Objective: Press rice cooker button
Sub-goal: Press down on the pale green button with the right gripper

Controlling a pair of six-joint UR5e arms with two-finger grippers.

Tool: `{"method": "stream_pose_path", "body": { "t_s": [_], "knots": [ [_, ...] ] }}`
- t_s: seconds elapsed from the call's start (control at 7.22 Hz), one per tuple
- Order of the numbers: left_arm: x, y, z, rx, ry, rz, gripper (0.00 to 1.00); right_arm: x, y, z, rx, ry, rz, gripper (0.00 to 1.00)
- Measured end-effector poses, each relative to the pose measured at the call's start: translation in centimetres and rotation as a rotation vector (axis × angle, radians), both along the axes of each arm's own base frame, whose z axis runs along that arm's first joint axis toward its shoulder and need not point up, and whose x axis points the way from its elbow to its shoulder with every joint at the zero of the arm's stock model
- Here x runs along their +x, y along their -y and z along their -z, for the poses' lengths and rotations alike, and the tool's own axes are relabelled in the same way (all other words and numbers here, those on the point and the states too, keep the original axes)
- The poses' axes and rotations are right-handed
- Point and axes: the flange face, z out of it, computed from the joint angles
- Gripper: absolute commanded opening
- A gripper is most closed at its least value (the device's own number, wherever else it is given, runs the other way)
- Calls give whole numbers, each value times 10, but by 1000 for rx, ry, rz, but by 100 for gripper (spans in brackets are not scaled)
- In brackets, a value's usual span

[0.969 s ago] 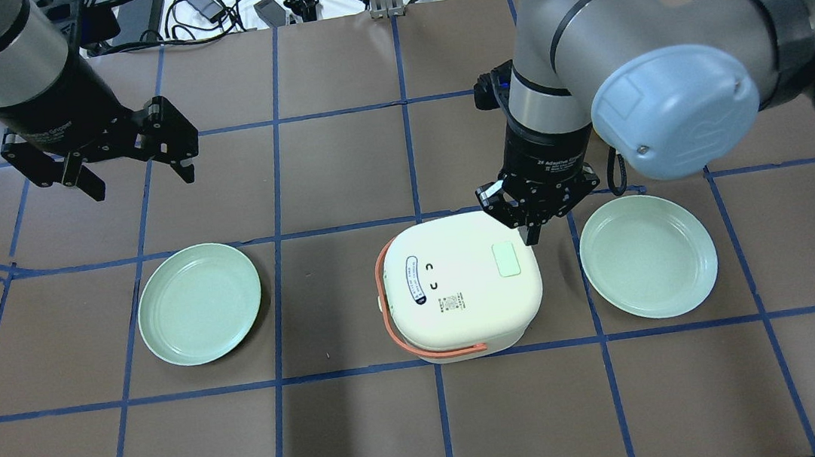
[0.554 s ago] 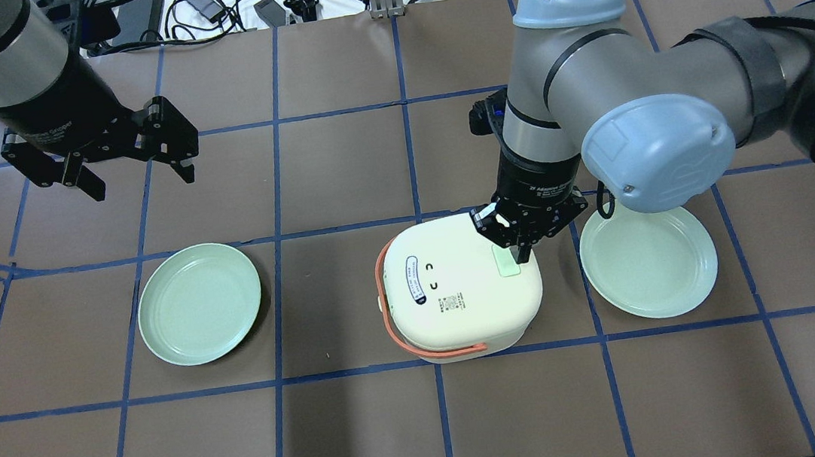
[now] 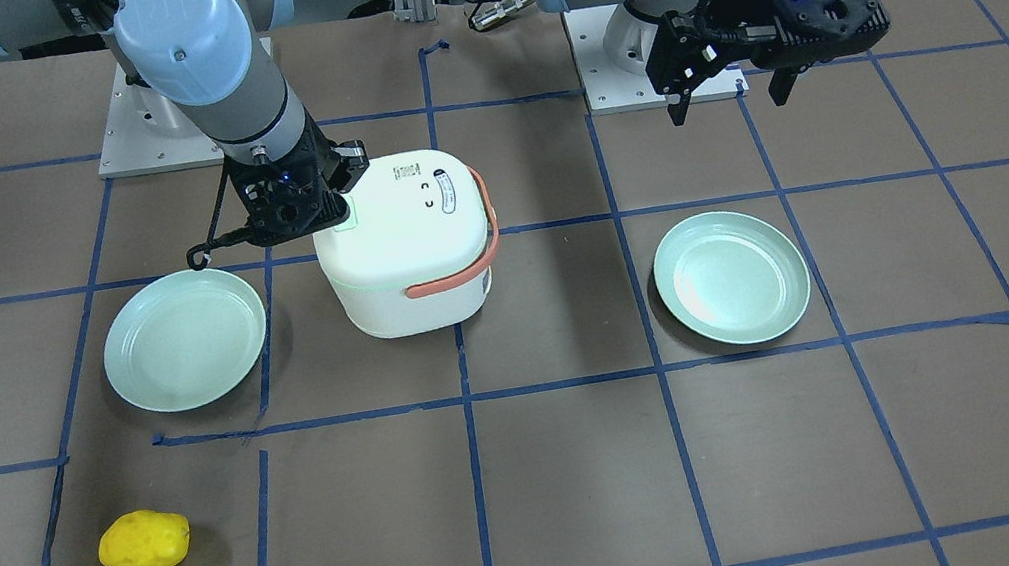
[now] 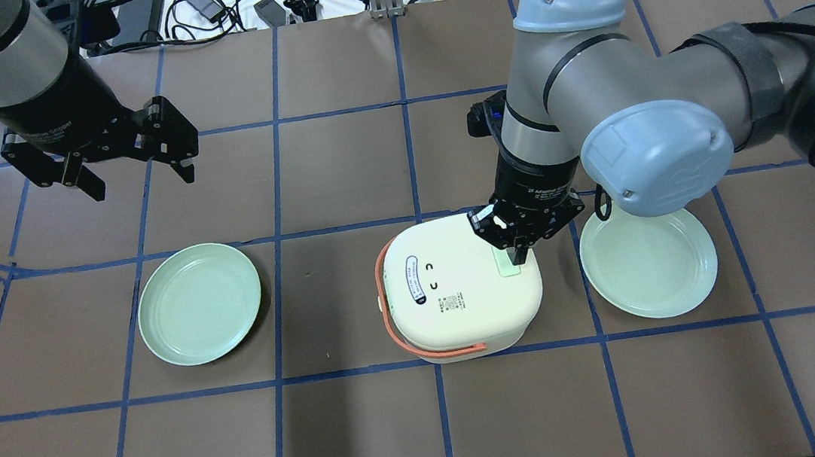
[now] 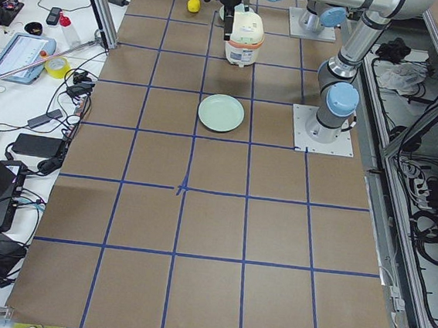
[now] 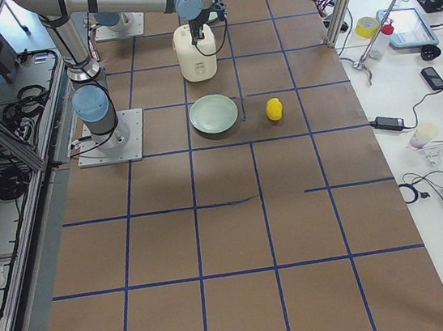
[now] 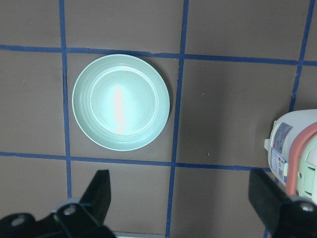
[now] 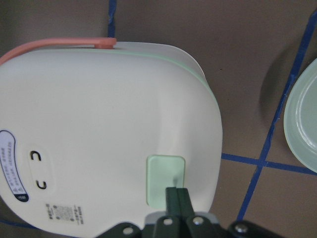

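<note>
The white rice cooker [image 4: 460, 298] with a salmon-orange strap handle stands lid shut at mid table; it also shows in the front view [image 3: 409, 257] and the right wrist view [image 8: 99, 124]. A light green button [image 8: 166, 176] sits on the lid near its right edge. My right gripper [image 4: 518, 253] is shut and points down at a slight tilt, its fingertips [image 8: 177, 194] touching the button's near edge. My left gripper [image 4: 137, 174] is open and empty, held high over the far left, apart from the cooker.
Two light green plates lie on either side of the cooker, one left [image 4: 199, 303] and one right [image 4: 647, 256], the right one close to my right wrist. A yellow lump [image 3: 144, 543] lies near the operators' edge. Cables and tools [image 4: 217, 6] line the far edge.
My right gripper has moved left and down from beside the lid's corner onto the green button. The left arm and the cooker have not moved.
</note>
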Motion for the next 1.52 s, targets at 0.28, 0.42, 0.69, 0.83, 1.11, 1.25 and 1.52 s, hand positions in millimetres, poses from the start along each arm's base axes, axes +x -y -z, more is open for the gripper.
{"method": "stream_pose_path", "body": {
  "t_s": [0.28, 0.42, 0.69, 0.83, 1.11, 1.25, 1.52],
  "knots": [
    [0, 0, 0, 0, 0, 0, 100, 1, -1, 1, 4, 15, -3, 0],
    [0, 0, 0, 0, 0, 0, 100, 2, -1, 2, 7, 18, -4, 0],
    [0, 0, 0, 0, 0, 0, 100, 1, -3, 5, 15, 18, -4, 0],
    [0, 0, 0, 0, 0, 0, 100, 1, -3, 7, 18, 17, -4, 0],
    [0, 0, 0, 0, 0, 0, 100, 1, -4, 9, 22, 16, -4, 0],
    [0, 0, 0, 0, 0, 0, 100, 2, -4, 10, 25, 16, -5, 0],
    [0, 0, 0, 0, 0, 0, 100, 3, -3, 14, 33, 14, -8, 0]
  ]
}}
